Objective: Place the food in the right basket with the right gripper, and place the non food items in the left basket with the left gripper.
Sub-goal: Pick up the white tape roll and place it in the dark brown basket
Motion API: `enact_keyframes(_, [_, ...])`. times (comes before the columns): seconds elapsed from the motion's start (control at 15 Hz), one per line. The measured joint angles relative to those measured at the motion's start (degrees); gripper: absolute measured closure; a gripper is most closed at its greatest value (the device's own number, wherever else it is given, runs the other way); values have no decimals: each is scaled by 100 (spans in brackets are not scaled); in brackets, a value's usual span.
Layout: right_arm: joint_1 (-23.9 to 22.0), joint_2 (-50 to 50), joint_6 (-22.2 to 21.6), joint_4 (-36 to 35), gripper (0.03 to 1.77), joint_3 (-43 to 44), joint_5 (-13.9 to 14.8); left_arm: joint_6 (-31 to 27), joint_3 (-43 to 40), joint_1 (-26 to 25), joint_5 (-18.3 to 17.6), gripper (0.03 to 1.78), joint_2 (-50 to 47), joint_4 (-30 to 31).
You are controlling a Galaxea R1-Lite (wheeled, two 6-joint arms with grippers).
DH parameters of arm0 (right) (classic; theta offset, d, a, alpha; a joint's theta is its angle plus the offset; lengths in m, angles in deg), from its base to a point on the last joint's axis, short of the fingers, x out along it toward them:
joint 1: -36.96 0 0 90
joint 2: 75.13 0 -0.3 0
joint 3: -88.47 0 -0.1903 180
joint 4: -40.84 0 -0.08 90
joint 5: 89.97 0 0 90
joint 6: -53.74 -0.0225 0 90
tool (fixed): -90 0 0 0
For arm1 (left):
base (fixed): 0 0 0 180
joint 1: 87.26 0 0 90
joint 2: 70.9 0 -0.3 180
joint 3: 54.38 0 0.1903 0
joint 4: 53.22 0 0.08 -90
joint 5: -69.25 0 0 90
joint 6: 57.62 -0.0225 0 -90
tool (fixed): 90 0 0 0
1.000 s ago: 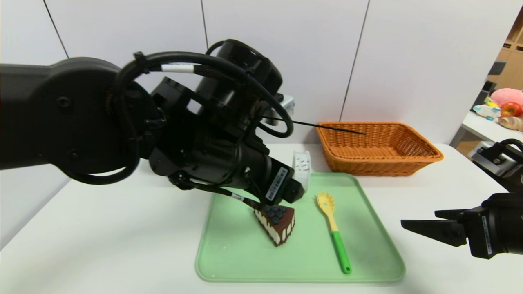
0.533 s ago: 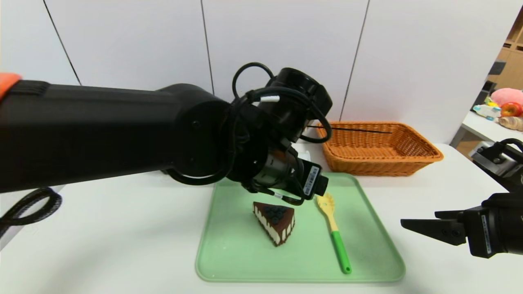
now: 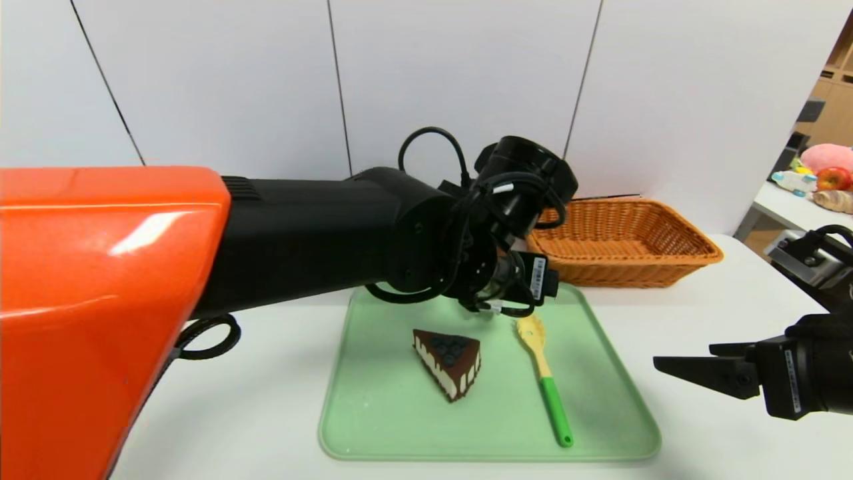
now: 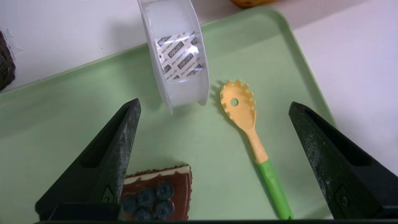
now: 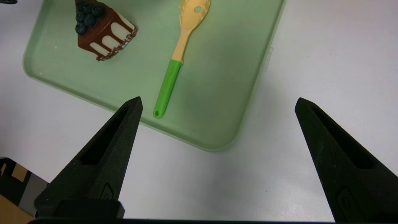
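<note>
In the head view the left arm stretches from the left edge across the middle of the frame, its wrist hanging over the far end of the green tray (image 3: 620, 413), which sits at lower centre on the white table (image 3: 253, 413). The left gripper (image 4: 214, 155) is spread wide and empty; in its wrist view the two black fingers (image 4: 108, 149) frame the tray's far end, with the tape roll (image 4: 178, 59) standing on edge at upper centre and the pasta spoon (image 4: 248, 124) lying flat just below and right of it. That framing suggests the arm is lining up on a non-food item, and the tape roll or the spoon's head is the likelier target, though I cannot tell which. The cake slice (image 3: 450, 360) lies at the tray's centre, with the spoon beside it toward the right, apart from it. The orange wicker basket (image 3: 693, 257) stands beyond the tray at centre right, empty as far as its visible floor shows; the other basket is only a dark sliver at the left edge of the left wrist view. The right gripper (image 3: 680, 370) is parked at the right edge, low above the table, jaws released and holding nothing, probably waiting its turn for the cake. No item is sorted yet.
</note>
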Motion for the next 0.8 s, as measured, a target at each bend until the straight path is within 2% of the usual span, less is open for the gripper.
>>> enact_keyframes(0.47, [-2, 18, -2, 0, 10, -66, 0, -16, 163, -41, 172, 12, 634, 224])
enact_keyframes(0.8, [-77, 18, 0, 0, 10, -74, -4, -243, 172, -301, 193, 12, 829, 452])
